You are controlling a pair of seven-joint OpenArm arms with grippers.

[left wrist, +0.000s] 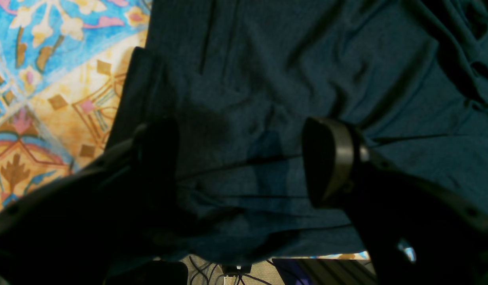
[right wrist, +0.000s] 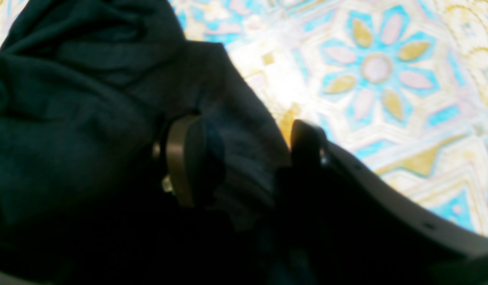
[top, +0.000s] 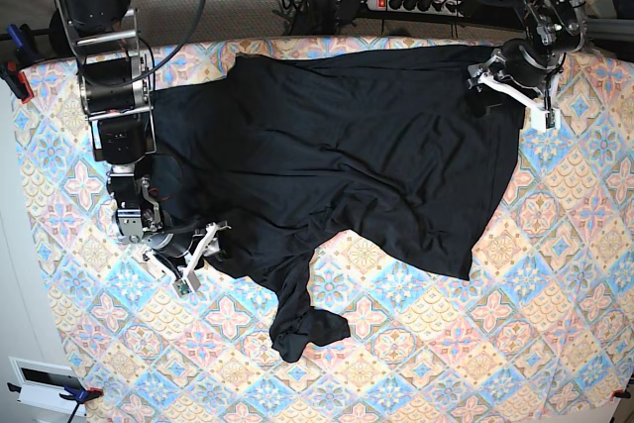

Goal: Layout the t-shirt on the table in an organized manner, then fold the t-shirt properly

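The black t-shirt (top: 357, 146) lies spread but wrinkled on the patterned table (top: 555, 344), with one bunched part trailing toward the front middle. My left gripper (top: 510, 91) is at the shirt's far right corner. In the left wrist view it (left wrist: 244, 162) is open, jaws wide apart over the dark fabric (left wrist: 307, 59) near the table edge. My right gripper (top: 198, 255) is at the shirt's left edge. In the right wrist view it (right wrist: 244, 154) is open and straddles the fabric's edge (right wrist: 69, 99), with the tablecloth (right wrist: 386, 79) beside it.
A power strip and cables (top: 416, 2) lie on the floor beyond the far table edge. Floor cables also show under the shirt's hanging hem in the left wrist view (left wrist: 236, 269). A clamp (top: 18, 81) grips the table's left edge. A white box (top: 45, 383) sits at front left.
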